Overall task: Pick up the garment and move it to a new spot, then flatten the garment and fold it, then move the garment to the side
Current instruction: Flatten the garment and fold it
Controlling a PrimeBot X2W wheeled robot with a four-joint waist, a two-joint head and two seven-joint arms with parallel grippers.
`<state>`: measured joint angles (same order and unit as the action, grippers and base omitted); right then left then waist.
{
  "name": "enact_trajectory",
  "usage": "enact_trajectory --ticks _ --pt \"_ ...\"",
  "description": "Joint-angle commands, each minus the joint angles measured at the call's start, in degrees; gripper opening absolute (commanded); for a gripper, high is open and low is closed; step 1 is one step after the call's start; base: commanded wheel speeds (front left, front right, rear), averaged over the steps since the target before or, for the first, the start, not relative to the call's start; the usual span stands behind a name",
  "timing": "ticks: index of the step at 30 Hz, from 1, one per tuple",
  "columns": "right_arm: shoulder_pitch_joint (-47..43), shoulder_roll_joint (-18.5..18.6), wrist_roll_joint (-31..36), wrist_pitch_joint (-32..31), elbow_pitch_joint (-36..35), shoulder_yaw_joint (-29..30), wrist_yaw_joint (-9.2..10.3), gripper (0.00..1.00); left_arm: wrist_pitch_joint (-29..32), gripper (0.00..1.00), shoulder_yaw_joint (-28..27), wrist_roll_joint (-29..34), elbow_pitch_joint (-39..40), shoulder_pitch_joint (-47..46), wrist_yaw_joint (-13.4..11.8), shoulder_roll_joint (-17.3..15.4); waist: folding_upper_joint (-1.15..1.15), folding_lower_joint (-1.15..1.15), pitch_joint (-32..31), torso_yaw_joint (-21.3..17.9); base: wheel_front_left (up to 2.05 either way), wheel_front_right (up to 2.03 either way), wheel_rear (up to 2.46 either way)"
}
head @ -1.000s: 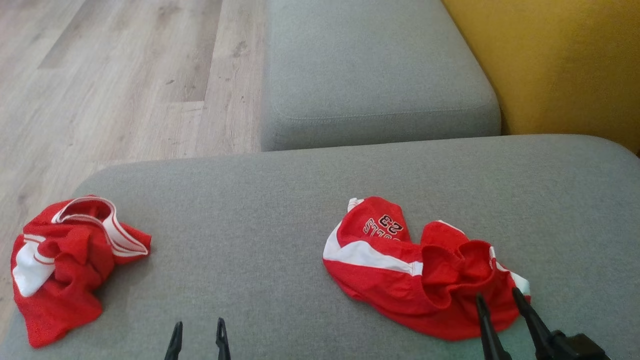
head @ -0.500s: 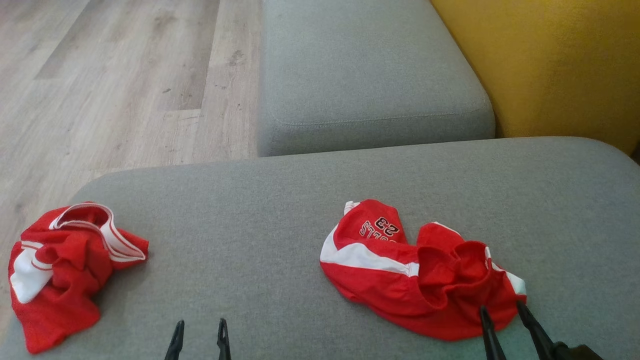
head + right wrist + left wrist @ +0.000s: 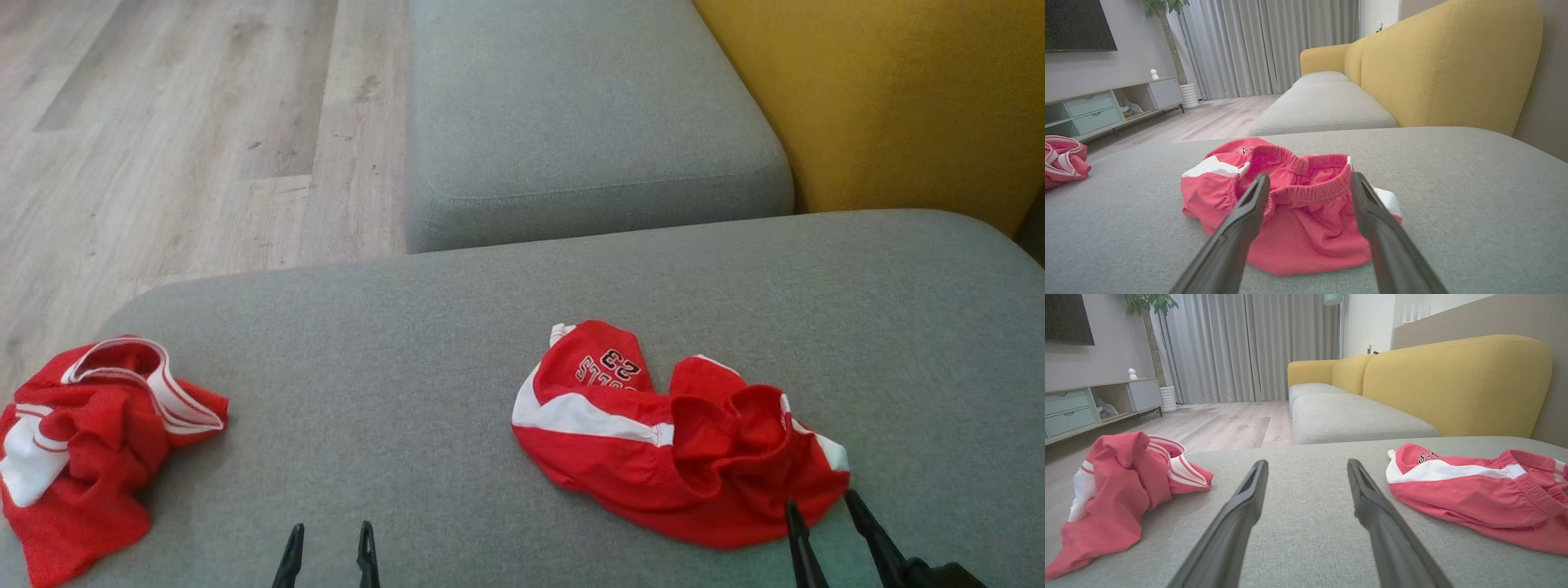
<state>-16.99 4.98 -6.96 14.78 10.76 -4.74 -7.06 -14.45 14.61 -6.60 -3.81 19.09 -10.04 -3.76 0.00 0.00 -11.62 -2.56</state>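
Grey sofa cushion (image 3: 457, 343) bears the crumpled red shorts (image 3: 620, 457) right of its centre, probably light, limp cloth best pinched at the elastic waistband (image 3: 1308, 188); right gripper (image 3: 819, 500) and left gripper (image 3: 331, 528) both gape empty.

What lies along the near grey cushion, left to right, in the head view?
crumpled red jersey → left gripper → red shorts → right gripper, at the shorts' right end
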Motion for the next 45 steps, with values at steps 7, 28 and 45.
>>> enact_trajectory --ticks 7,28,45 --pt "3.7 0.9 0.3 0.2 -2.3 -0.5 -0.43 1.00 -0.5 1.00 1.4 -1.5 1.1 -5.6 1.4 0.9 0.00 0.00 2.1 -2.1 0.00 0.00 0.00" --pt "10.0 0.8 0.8 0.2 -5.0 -1.5 -0.43 1.00 3.7 1.00 21.4 -10.4 -29.7 -39.7 4.7 0.9 0.00 0.00 16.4 -20.0 0.00 0.00 0.00" --pt "13.5 -0.7 0.3 0.2 -4.9 -2.1 -0.43 1.00 3.9 0.00 28.7 -11.1 -48.9 -51.2 4.9 0.9 0.00 0.00 20.8 -20.2 0.00 0.00 0.00"
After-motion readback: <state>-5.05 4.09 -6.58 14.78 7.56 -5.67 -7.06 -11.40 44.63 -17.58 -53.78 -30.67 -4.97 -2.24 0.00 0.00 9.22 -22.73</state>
